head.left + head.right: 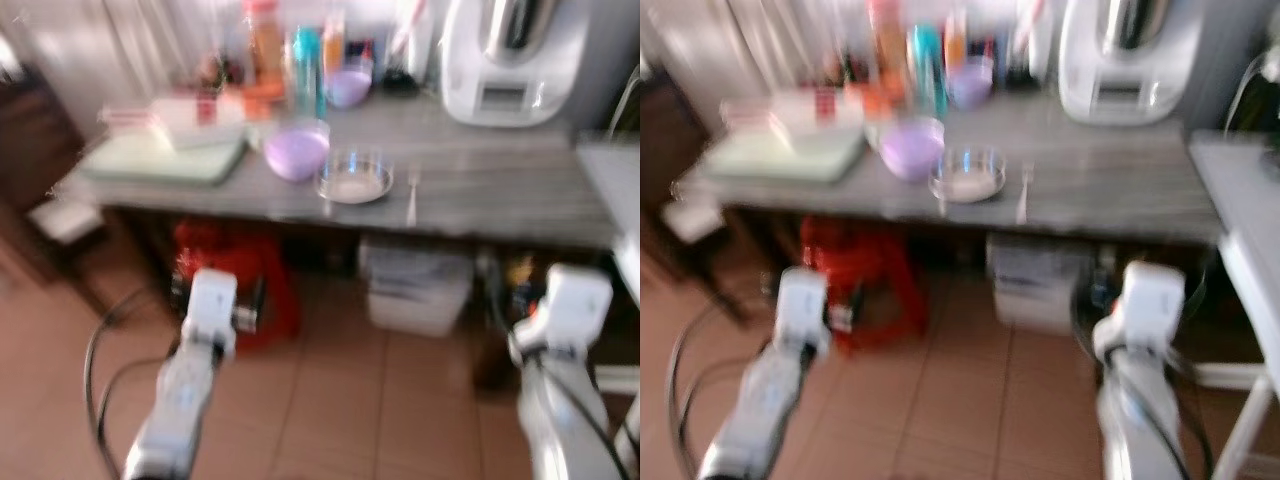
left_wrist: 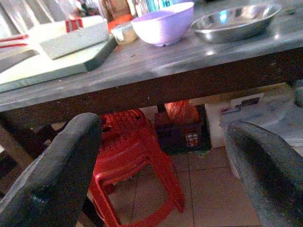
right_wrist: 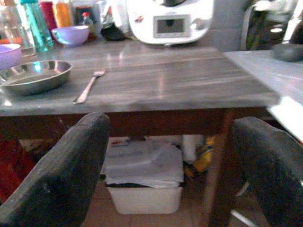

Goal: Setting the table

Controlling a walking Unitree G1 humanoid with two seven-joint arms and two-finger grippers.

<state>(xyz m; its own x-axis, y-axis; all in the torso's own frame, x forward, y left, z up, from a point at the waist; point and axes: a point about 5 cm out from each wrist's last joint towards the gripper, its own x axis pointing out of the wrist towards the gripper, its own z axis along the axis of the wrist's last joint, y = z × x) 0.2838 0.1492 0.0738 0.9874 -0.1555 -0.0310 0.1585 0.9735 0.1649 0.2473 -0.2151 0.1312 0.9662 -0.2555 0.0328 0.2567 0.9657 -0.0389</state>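
**A:** Where was everything when you rolled up?

**B:** Your left gripper [image 2: 161, 175] and right gripper [image 3: 170, 175] were both spread wide with nothing in them, held in front of the grey table [image 3: 189, 90] edge. The steel dish [image 3: 34, 75] sat near the front edge with the fork [image 3: 88, 86] lying just beside it, and the lilac bowl [image 2: 163, 22] was touching or nearly touching the dish's other side.

**A:** Any grip tips?

**B:** I figured the dish was light, stiff and slippery, so you'd want to pinch its rim. The fork looked thin and flat to the top; pinching its handle mid-way seemed your best bet.
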